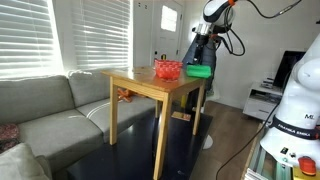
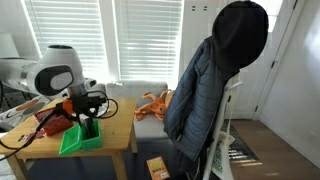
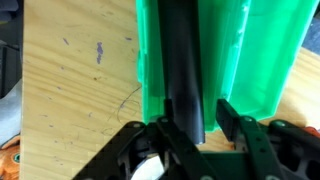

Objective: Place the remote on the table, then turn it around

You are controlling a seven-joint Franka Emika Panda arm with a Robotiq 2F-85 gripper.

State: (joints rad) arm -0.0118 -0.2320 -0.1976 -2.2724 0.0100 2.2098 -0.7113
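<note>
The black two-finger gripper (image 3: 195,122) is sitting at the wrist view's lower centre, fingers spread and straddling the long black plastic remote (image 3: 185,60) – lying in a bright green plastic tray (image 3: 265,50) on the light-wood table (image 3: 70,85) – so an off-centre squeeze risks snagging the tray wall.

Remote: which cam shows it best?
Wrist view: the remote lies as a black bar in the green holder, flanked by the gripper. Both exterior views show the holder on the table, but the remote can be made out only in the second.
</note>
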